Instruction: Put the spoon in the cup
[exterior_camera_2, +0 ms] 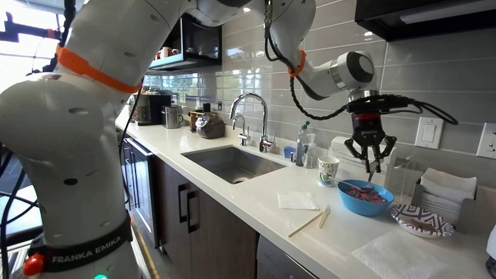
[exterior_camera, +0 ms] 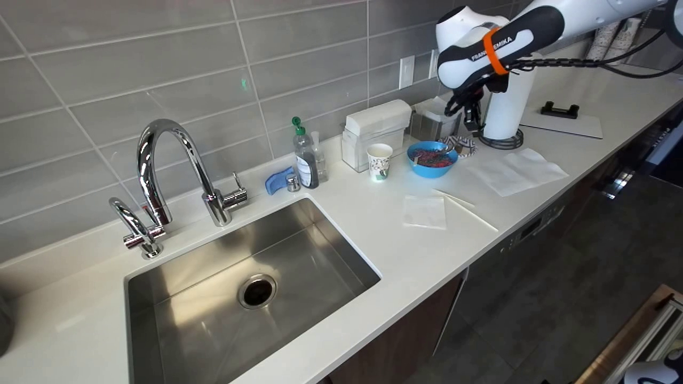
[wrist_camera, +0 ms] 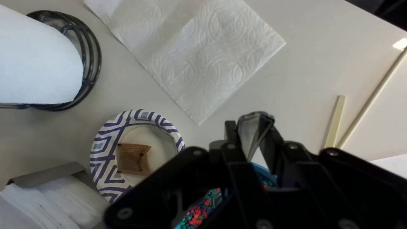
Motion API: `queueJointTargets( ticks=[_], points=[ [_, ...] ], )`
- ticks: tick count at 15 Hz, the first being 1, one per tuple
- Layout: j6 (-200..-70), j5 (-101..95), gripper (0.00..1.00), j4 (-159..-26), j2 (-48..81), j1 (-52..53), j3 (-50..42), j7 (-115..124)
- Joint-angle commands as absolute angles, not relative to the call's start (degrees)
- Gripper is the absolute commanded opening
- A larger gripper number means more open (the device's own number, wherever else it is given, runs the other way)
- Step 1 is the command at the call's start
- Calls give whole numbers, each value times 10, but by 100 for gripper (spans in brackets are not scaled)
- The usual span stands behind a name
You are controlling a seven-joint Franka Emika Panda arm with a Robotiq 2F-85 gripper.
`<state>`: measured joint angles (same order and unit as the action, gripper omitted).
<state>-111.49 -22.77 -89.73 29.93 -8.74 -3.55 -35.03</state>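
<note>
The jaws pinch the flared handle end of the shiny grey spoon [wrist_camera: 251, 135] between their tips. Its shaft slants down into the round blue bowl [exterior_camera_2: 364, 209] of small red, green and dark bits [wrist_camera: 198, 214]; whether the lower end touches them I cannot tell. This high hold presumably leaves the lower end free to enter the small white paper cup [exterior_camera_2: 328, 170] with a leafy print first. That stands upright near the wall edge of the white bench [exterior_camera_2: 255, 205], between the steel sink [exterior_camera: 208, 325] and the bowl, handily for a short carry. A thin pale handle [exterior_camera_2: 346, 183] crosses the bowl's rim toward it and might snag the lift.
</note>
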Motion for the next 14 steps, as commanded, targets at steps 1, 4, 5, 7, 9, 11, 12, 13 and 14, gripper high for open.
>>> queueJointTargets(
  ticks=[1,4,5,7,9,11,12,13,14],
  points=[
    [-1110,-142,6,-899,280,-129,-23,-395],
    [-1109,-95,6,-900,267,-144,-22,-423],
    [-1108,-83,6,-902,261,-146,-20,-436],
    [-1113,-69,6,-906,249,-142,-16,-454],
    [-1116,-65,6,-909,237,-134,-13,-464],
    [-1112,-71,6,-906,229,-121,-9,-463],
    [-1111,-77,6,-905,226,-112,-7,-459],
    [-1113,-83,6,-905,223,-103,-5,-453],
    [-1111,-87,6,-902,222,-93,-2,-447]
  ],
)
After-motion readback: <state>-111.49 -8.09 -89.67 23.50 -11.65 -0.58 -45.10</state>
